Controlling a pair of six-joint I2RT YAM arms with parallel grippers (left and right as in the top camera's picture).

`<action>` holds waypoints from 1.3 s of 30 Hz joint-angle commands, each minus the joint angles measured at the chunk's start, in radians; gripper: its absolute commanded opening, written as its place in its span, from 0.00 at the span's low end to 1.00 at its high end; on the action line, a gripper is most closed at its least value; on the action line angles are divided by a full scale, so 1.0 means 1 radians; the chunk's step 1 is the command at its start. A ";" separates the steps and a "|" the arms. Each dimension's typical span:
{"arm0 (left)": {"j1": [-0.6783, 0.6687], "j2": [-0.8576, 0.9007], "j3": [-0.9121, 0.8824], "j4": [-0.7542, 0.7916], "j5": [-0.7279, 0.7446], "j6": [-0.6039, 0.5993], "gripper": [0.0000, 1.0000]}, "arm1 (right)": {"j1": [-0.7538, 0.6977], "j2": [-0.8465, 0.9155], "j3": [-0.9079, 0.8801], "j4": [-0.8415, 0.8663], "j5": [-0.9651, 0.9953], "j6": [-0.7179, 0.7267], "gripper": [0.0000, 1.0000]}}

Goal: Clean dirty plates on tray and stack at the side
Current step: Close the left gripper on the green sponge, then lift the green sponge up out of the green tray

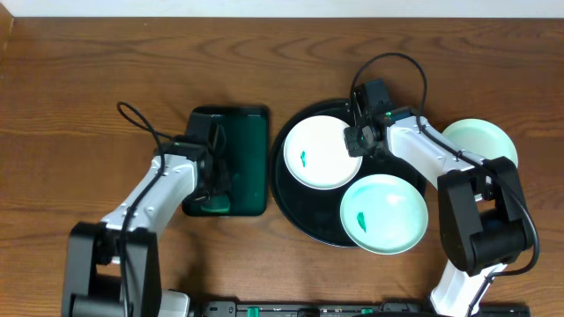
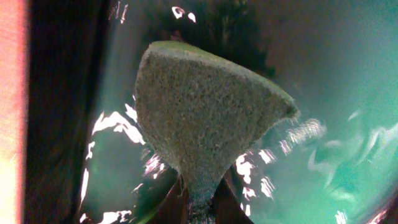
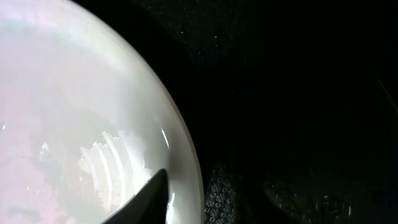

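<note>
Left gripper (image 2: 199, 210): jaws pinched tight on the narrow end of a sponge (image 2: 205, 118). The sponge is a coarse, grey-green, fibrous wedge that fans out wide away from the fingers. It hangs over the 7 o'clock corner of the green tray (image 1: 251, 150), a rectangular tray of glossy dark green with bright reflections on its floor. Right gripper (image 1: 359, 139): at the 2 o'clock rim of the white plate (image 1: 317, 154). In the right wrist view one dark finger (image 3: 149, 199) lies over the inner side of the rim; the other finger is faint against the dark outside it, and the jaws stand partly open. The white plate is round, shallow and smooth, with a small green smear left of centre, and it sits at 10 o'clock inside the black tray (image 1: 300, 211). The black tray is large, round and glossy with a raised rim, and lies just beside the green tray, at the green tray's 3 o'clock. The mint plate (image 1: 388, 216) is the same shape and also bears a green smear; it lies at the black tray's 5 o'clock, its outer edge jutting past the rim. The third plate (image 1: 483, 139), pale mint, lies on the wooden table (image 1: 70, 106) at the black tray's 2 o'clock, partly covered by the right arm.
</note>
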 commanded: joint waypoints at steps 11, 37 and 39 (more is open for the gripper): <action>-0.002 -0.108 0.332 -0.264 -0.006 0.013 0.07 | 0.010 0.002 0.007 -0.003 0.009 -0.001 0.41; -0.002 -0.130 0.333 -0.270 0.002 0.039 0.07 | 0.010 0.002 0.007 0.007 0.009 -0.001 0.72; -0.002 -0.130 0.333 -0.270 0.002 0.039 0.07 | 0.010 0.002 0.007 0.006 0.009 -0.001 0.44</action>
